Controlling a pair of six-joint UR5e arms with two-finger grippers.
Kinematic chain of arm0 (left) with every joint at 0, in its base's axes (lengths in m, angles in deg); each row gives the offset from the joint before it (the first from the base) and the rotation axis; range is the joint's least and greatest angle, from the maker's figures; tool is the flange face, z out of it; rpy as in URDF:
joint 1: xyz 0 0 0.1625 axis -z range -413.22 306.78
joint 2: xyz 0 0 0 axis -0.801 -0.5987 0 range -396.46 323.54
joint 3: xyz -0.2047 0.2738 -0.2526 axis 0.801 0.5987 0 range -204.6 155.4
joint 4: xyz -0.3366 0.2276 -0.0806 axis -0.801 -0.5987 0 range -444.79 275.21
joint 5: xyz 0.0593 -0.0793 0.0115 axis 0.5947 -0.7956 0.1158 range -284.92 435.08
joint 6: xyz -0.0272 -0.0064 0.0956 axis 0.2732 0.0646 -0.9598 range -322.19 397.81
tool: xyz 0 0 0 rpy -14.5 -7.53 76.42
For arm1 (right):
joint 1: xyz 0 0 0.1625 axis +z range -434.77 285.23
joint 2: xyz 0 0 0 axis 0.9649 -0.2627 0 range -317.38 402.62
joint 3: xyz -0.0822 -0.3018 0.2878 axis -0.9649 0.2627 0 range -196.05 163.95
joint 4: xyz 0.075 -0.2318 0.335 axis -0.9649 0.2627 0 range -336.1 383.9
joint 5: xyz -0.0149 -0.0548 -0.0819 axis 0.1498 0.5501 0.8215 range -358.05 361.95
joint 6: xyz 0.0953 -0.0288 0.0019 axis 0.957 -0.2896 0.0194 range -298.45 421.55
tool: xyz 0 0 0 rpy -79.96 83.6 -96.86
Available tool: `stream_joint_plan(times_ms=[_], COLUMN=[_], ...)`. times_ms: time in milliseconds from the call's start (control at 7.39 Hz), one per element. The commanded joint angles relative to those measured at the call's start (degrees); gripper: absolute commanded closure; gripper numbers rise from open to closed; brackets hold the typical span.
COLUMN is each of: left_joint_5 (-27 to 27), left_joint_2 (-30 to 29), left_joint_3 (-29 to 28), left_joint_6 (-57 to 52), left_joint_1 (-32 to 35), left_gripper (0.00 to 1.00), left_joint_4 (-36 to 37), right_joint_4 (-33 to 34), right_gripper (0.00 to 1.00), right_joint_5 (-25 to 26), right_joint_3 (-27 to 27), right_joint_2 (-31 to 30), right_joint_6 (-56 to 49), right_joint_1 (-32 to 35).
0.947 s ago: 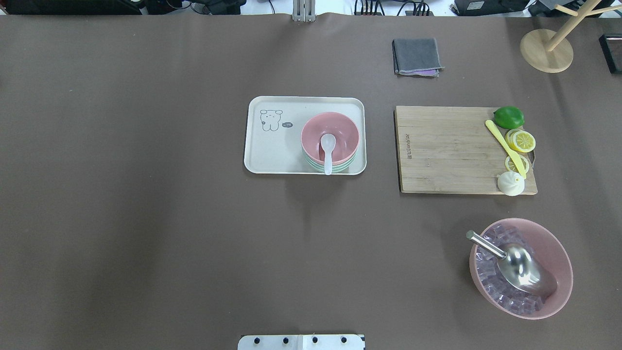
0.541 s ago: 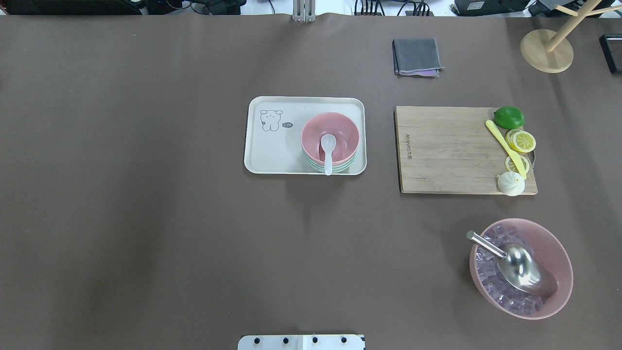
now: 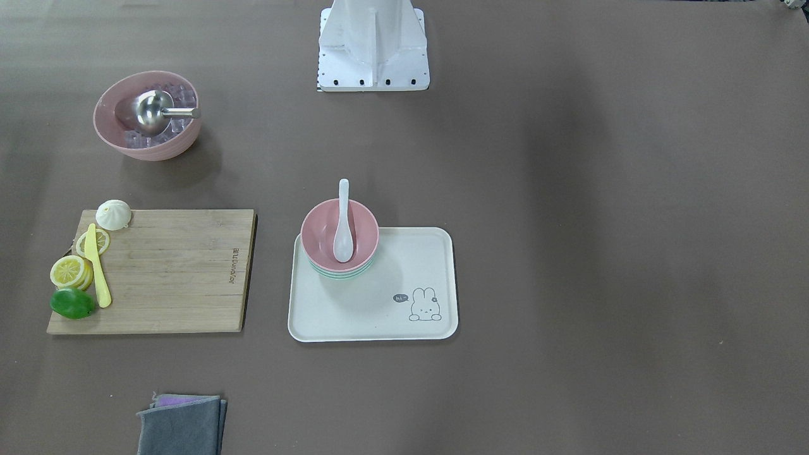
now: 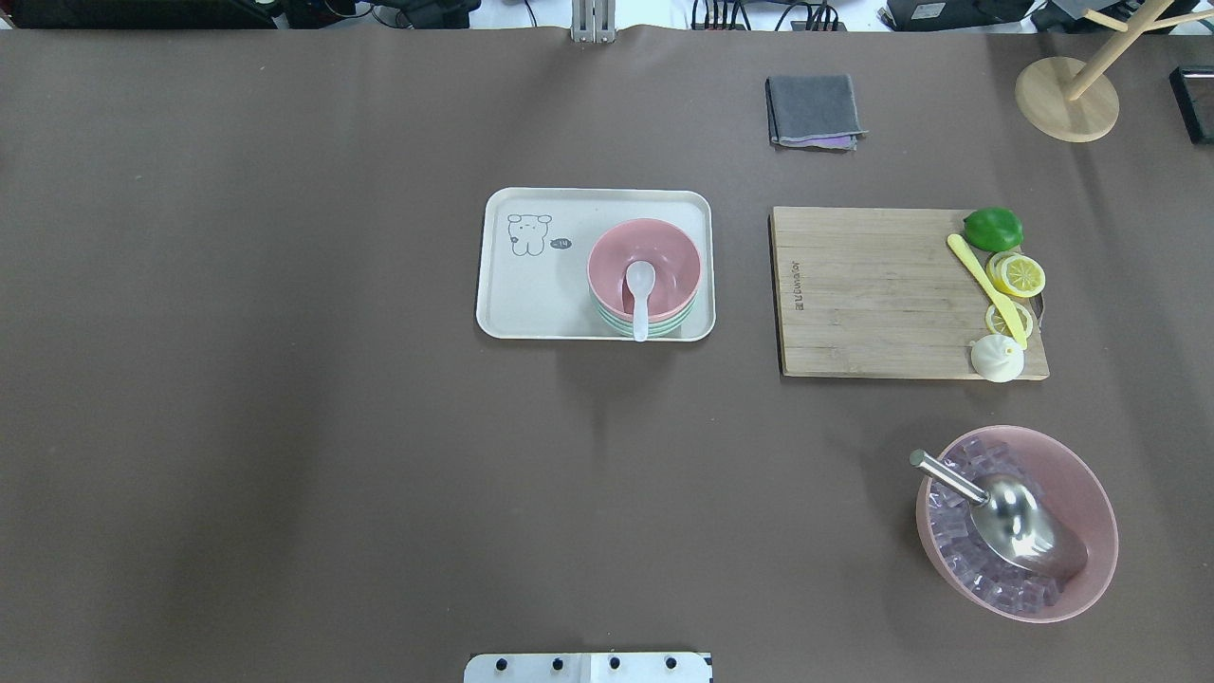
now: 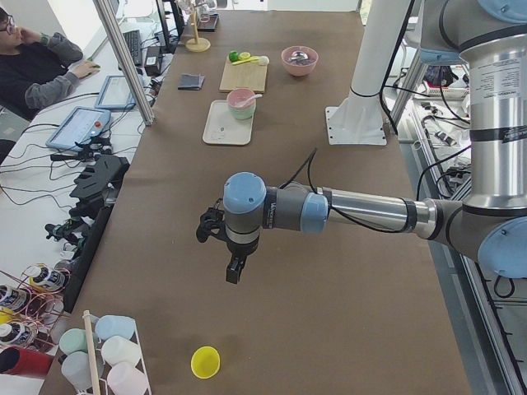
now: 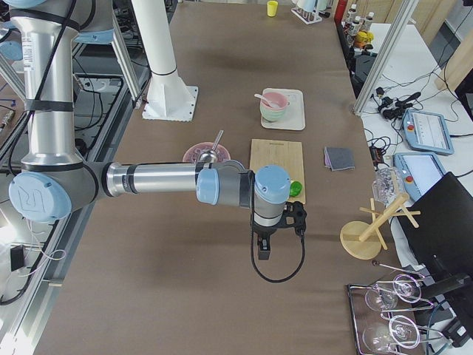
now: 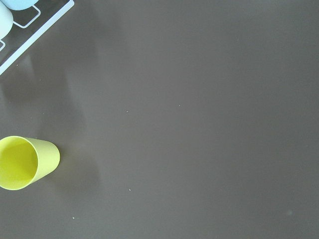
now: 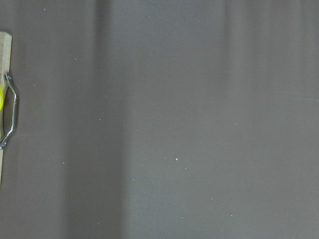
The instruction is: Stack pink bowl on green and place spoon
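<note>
The pink bowl (image 4: 669, 258) sat nested in the green bowl (image 4: 612, 323) at the robot's right end of the tray (image 4: 531, 299), near the middle of the bench (image 4: 285, 427). The white spoon (image 4: 640, 296) lay in it, scoop down inside and handle leaning over the rim on the robot's side. Nesting kept the stack steady and the rim propped the handle, so the task looked finished. Both arms reached toward the bench ends, probably to leave the stack clear. The left tool (image 5: 235, 271) hung over bare bench near a yellow cup (image 5: 205, 362), and the right tool (image 6: 263, 250) hung past the cutting board (image 6: 276, 166), each well apart from the bowls. Whether either stood open or closed could not be told from these side views, but both held nothing
</note>
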Motion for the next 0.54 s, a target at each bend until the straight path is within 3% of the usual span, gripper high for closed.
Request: stream_joint_plan(times_ms=[0,406], left_joint_5=[0.0,0.0], left_joint_2=[0.0,0.0], left_joint_3=[0.0,0.0], left_joint_6=[0.1,0.2], left_joint_1=[0.0,0.0], left_gripper=[0.01,0.01], left_joint_4=[0.0,0.0], right_joint_4=[-7.3,-7.4], right_gripper=[0.00,0.00], right_joint_5=[-0.1,-0.7], right_joint_3=[2.6,1.3], right_joint_2=[-2.9,-1.9], right_joint_6=[0.3,6.5], right_joint_1=[0.0,-0.5])
